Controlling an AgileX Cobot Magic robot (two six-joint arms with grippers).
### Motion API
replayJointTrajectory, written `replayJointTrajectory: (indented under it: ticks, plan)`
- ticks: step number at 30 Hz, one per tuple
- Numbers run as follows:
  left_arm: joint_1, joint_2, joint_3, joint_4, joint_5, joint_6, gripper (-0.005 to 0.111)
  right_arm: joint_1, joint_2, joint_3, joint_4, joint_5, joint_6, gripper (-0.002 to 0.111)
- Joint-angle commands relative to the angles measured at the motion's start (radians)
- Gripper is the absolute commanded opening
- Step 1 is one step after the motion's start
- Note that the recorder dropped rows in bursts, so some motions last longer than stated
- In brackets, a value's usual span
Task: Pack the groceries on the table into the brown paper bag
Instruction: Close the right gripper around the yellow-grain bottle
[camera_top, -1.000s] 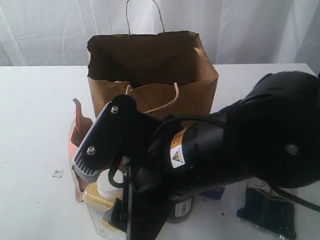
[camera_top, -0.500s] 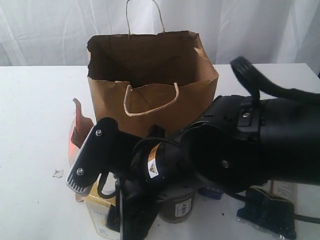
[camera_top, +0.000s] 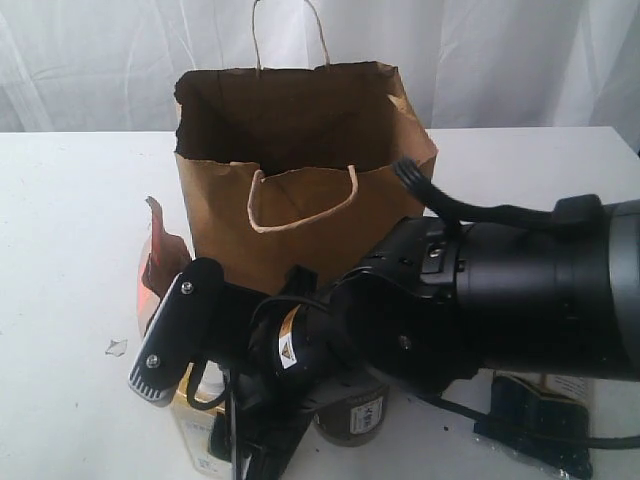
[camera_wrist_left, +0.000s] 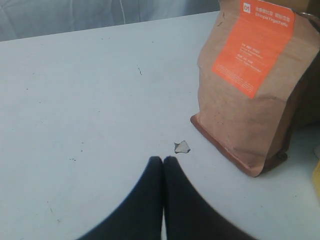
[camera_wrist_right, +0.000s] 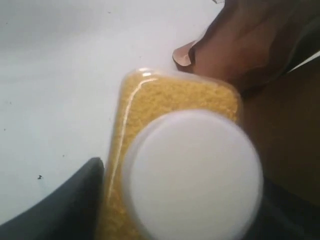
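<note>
Probably rigid, slick and weighty, the white-capped yellow-grain bottle (camera_wrist_right: 175, 95) wants gripping below its cap; the open right tool (camera_wrist_right: 186, 195) straddles it.

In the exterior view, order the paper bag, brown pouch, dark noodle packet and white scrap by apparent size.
Largest: paper bag.
Next: brown pouch and dark noodle packet, both partly hidden, so unranked.
Smallest: white scrap.

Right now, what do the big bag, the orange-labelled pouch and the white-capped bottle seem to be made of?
Brown paper bag: matte kraft paper, creased, ragged rim, twisted cord handles. Pouch: similar matte brown paper, printed orange label. White-capped bottle: clear glossy plastic, probably, showing yellow grains; its cap looks smooth plastic.
</note>
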Motion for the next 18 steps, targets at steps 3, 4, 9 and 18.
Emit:
replayJointTrajectory:
  ticks: [3,4,9,18]
  plan:
    - [0.003,-0.009,0.004,-0.003,0.002,-0.003,0.001,0.0,-0.008,-0.004,-0.004,-0.023,0.0,0.011]
    - [0.003,-0.009,0.004,-0.003,0.002,-0.003,0.001,0.0,-0.014,-0.004,-0.004,-0.025,0.014,0.001]
    - [0.003,-0.009,0.004,-0.003,0.002,-0.003,0.001,0.003,-0.094,-0.004,-0.007,-0.04,0.089,0.0]
    - [0.003,-0.009,0.004,-0.003,0.002,-0.003,0.001,0.094,-0.264,-0.007,-0.003,0.003,0.097,0.0]
